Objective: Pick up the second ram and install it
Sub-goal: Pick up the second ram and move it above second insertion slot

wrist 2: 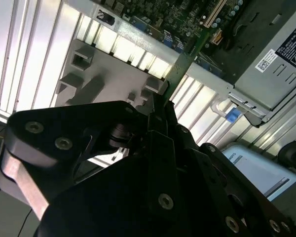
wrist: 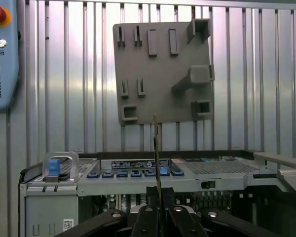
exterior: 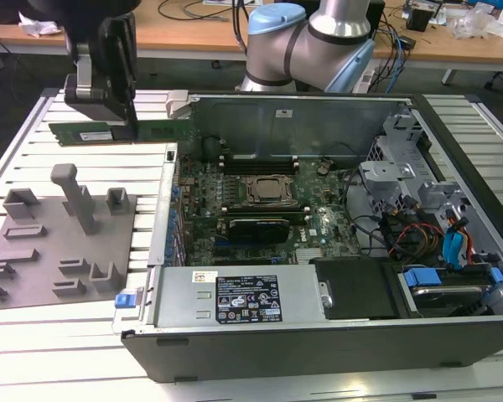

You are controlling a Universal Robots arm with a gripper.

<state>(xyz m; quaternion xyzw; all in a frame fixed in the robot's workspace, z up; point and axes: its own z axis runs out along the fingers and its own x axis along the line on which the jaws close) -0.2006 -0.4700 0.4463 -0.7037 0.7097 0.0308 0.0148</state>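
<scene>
Gripper (exterior: pixel 121 120): clamped on second ram (exterior: pixel 80 132); strip level, off table (exterior: pixel 67 352).
Step (est.): pick done, carry phase; install not yet done.
Ram pos: outside open case (exterior: pixel 318 356), at exterior view's left, beyond grey tray (exterior: pixel 33 243); edge-on in both wrist views.
Next calls for (est.): strip squared w/ slots (exterior: pixel 257 157), no tilt.

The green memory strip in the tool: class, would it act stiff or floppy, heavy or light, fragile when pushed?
Probably stiff: the long, thin green circuit-board strip juts straight out both sides of the black tool without sagging. Likely light, since one pinch near its middle holds it level. Perhaps fragile if pushed sideways: edge-on it looks very thin.
</scene>
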